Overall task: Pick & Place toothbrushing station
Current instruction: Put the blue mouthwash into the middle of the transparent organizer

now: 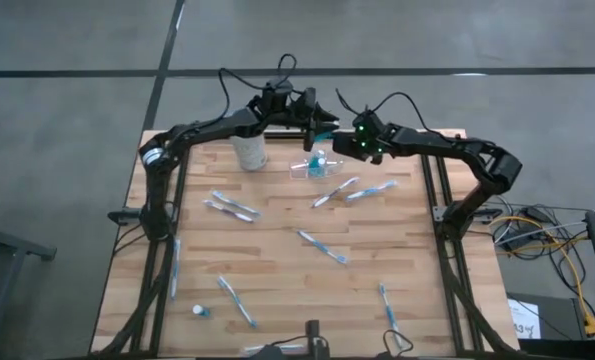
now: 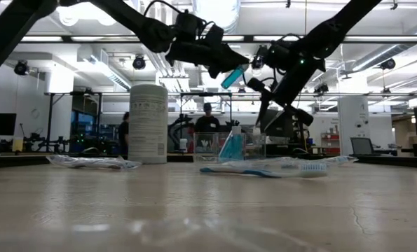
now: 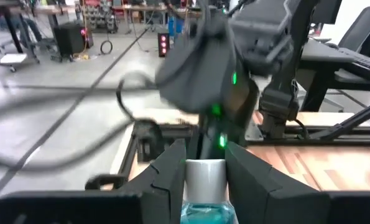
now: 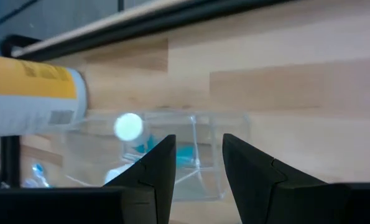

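Note:
The toothbrushing station, a small clear plastic holder point(image 1: 312, 167), stands on the wood at the table's far middle, with a teal item upright inside it point(image 2: 230, 145). My left gripper point(image 1: 322, 122) is above it, shut on a small teal bottle with a white cap point(image 2: 233, 75). My right gripper point(image 1: 340, 148) is at the holder's far right corner. Its fingers are apart above the holder. The taller white cylinder point(image 1: 250, 152) stands to the holder's left. My left gripper pinches the bottle between its two fingers at the white cap point(image 3: 204, 177); the teal body point(image 3: 204, 211) lies farther back between them. The bottle is tilted and lifted clear above the holder. My right gripper: I cannot tell whether its fingers touch the holder.
Several wrapped blue-and-white toothbrushes lie about the table, two just right of the holder point(image 1: 357, 190), others at the left point(image 1: 232, 207), the middle point(image 1: 322, 246) and the near edge point(image 1: 237, 303). A small teal item with a white end point(image 1: 199, 311) lies near left. People stand in the room beyond.

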